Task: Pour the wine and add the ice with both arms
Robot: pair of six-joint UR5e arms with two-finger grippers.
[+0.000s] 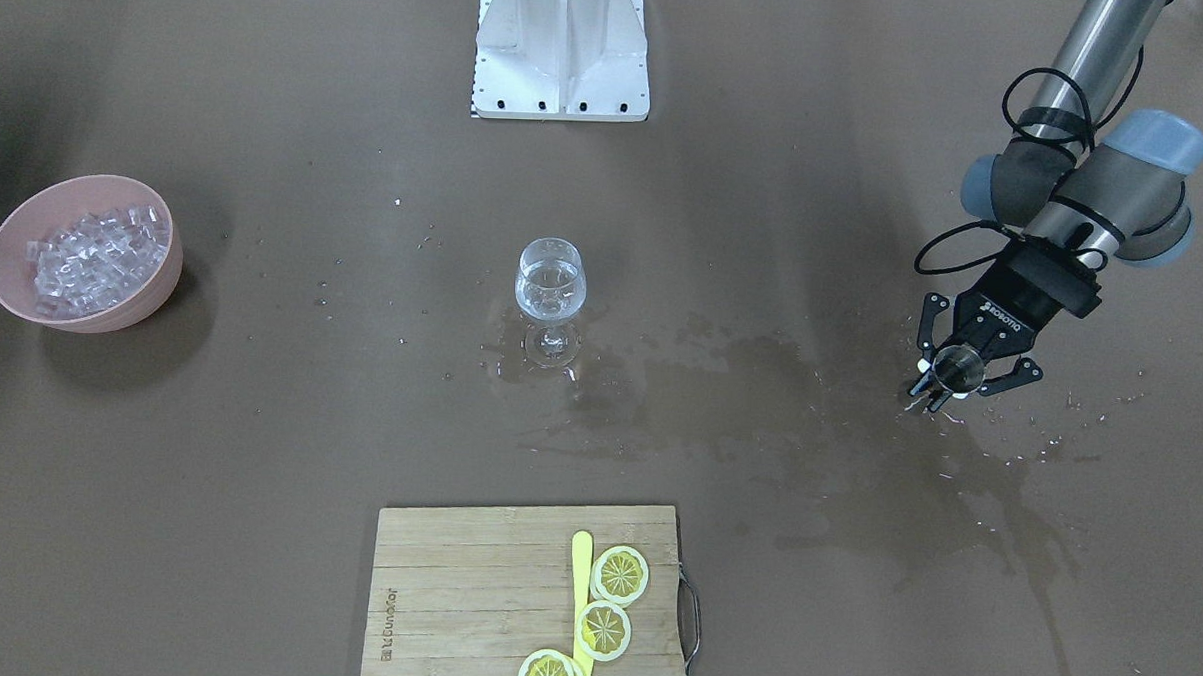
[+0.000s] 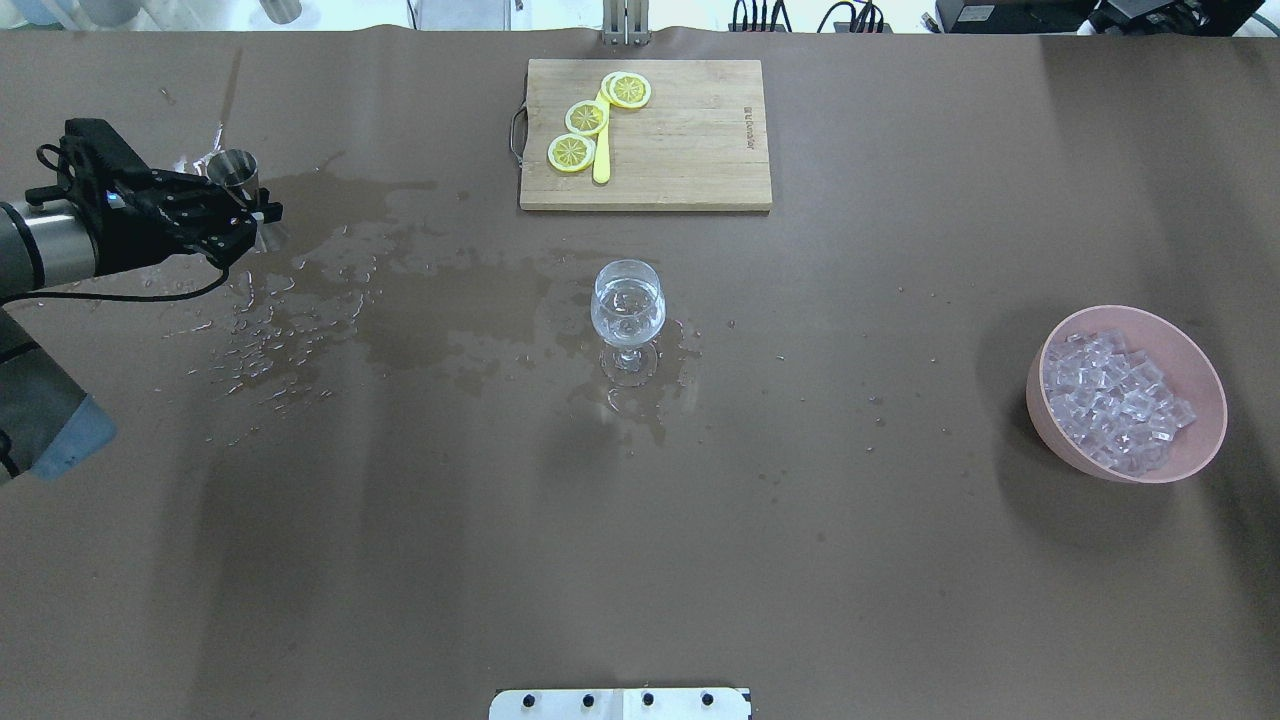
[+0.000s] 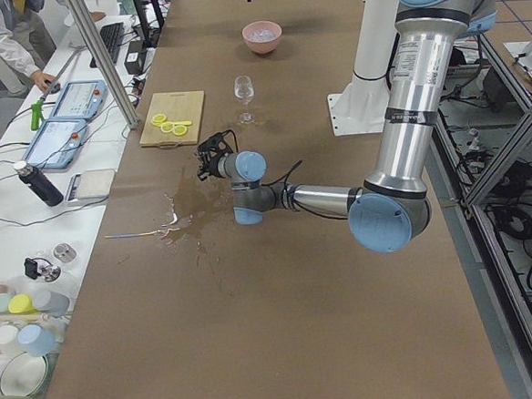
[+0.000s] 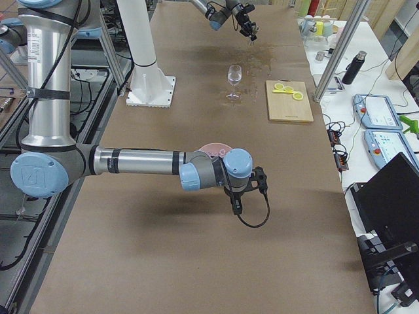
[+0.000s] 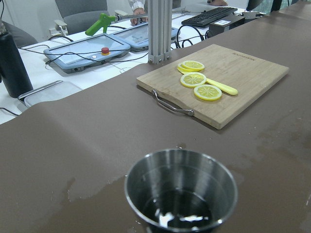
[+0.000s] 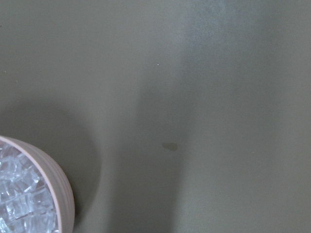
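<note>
At the table's far left, found the left gripper (image 1: pixel 952 382) over a wet spill (image 2: pixel 400 260), a steel cup (image 1: pixel 958 362) between its fingers. Judged the pouring done: saw wine (image 2: pixel 627 300) standing in the glass (image 2: pixel 628 330) at mid-table, only a little liquid in the cup's bottom, the spill spread from the cup toward the glass. Took the step in hand for parking the cup, upright and well above the table. Reckoned ice (image 2: pixel 1105 395) next, heaped in the pink bowl (image 2: pixel 1195 370) at the right; could not tell any in the glass. Expected that move to call for the right gripper (image 4: pixel 243 196), hanging beside the bowl, to come down into the heap, pinch one small slippery cube, carry it left to the glass and drop it in without knocking the stem. Noted the left jaws with one finger at each side of the cup; could not tell whether pressing it or standing just clear. Noted the right gripper wide open, with no fingers in its wrist view. Passed over the board (image 2: pixel 680 140) and lemon slices (image 2: pixel 586 118) at the far middle.
</note>
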